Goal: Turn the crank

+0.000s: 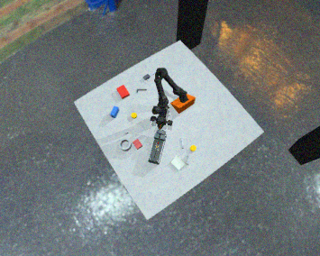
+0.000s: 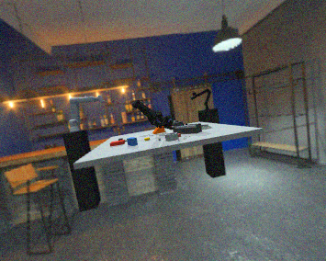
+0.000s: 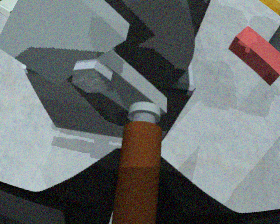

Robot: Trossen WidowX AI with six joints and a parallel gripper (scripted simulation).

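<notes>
"At the crank's outer end, what's there?"

"A brown cylindrical handle (image 3: 140,172), with the tool (image 1: 160,126) closed around it, its fingers only slightly apart."

"And the machine?"

"That dark slide machine (image 1: 157,148) (image 2: 188,129) is on the bench (image 1: 205,135) (image 2: 228,132), just beyond the tool. I can't tell the pointer's level."

"Anything nearby?"

"A red block (image 1: 138,144) (image 3: 258,55) beside the machine, then a gray ring (image 1: 121,146)."
</notes>
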